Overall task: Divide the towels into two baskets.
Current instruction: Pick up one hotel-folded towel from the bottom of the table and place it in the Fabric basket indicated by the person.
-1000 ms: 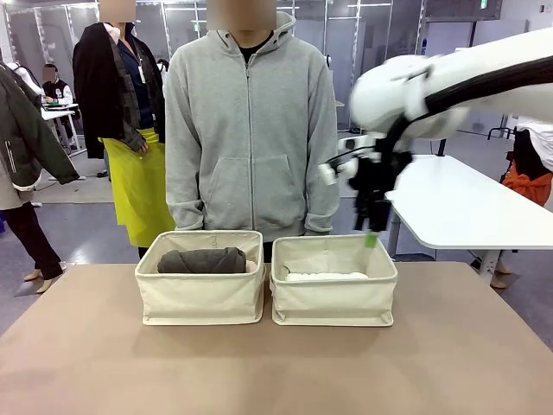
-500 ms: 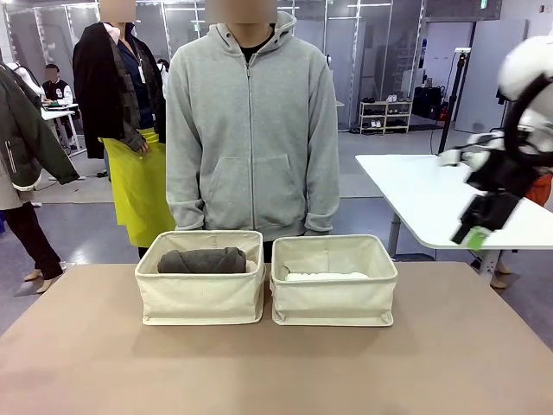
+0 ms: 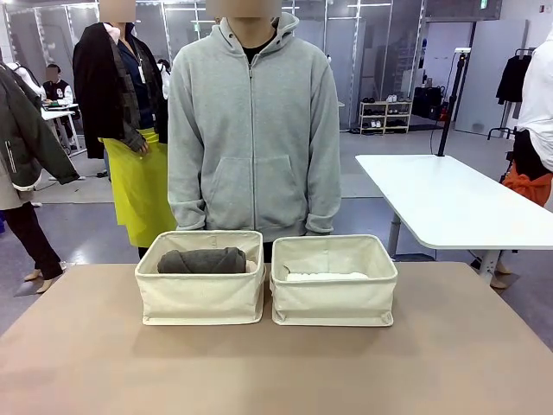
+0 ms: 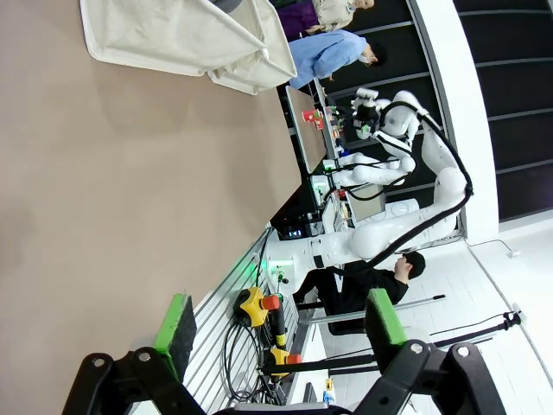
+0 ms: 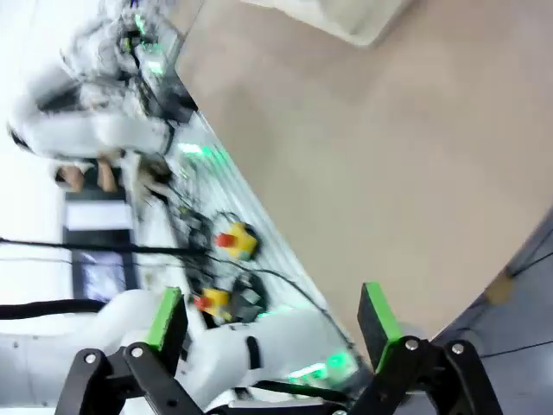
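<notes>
We see our left gripper (image 4: 275, 324) and right gripper (image 5: 272, 318) both spread wide and empty above the table (image 3: 276, 372), well apart from the baskets (image 3: 202, 294).

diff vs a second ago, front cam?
The right arm swung out from above the right basket toward the picture's right and left the front view. Its right gripper now hangs with jaws open and empty off the table edge. Unchanged: the grey towel lies in the left basket, the white towel in the right one, and the person stands behind them.
</notes>
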Controlling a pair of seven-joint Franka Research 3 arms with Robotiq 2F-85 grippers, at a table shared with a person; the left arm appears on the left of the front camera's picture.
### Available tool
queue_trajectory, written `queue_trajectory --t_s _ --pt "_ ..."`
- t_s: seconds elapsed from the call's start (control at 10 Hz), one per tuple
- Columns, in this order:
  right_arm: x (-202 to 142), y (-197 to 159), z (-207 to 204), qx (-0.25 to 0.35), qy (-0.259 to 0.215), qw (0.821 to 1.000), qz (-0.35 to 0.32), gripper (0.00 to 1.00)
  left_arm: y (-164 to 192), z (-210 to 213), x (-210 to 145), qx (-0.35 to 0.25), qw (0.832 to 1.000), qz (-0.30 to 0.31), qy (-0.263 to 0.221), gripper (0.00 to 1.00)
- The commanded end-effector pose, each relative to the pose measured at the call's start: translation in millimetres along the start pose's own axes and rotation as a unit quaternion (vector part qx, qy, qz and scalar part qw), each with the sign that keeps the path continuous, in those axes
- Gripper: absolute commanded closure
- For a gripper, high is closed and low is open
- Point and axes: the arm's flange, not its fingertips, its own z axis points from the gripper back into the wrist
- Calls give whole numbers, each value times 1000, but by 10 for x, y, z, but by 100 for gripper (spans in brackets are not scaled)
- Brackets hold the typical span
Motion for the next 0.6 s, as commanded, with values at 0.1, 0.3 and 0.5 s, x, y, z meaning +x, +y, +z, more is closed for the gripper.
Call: queue_trajectory --t_s 0.1,0.3,0.5 --pt "-663 -380 -123 96 -144 978 -119 0 -35 25 -33 -5 1000 3 1 0" --pt "-836 -646 -260 107 -147 969 -164 0 -35 25 -33 -5 1000 3 1 0" --pt "-932 -550 -90 91 -115 981 -129 0 -35 25 -33 -5 1000 3 1 0"
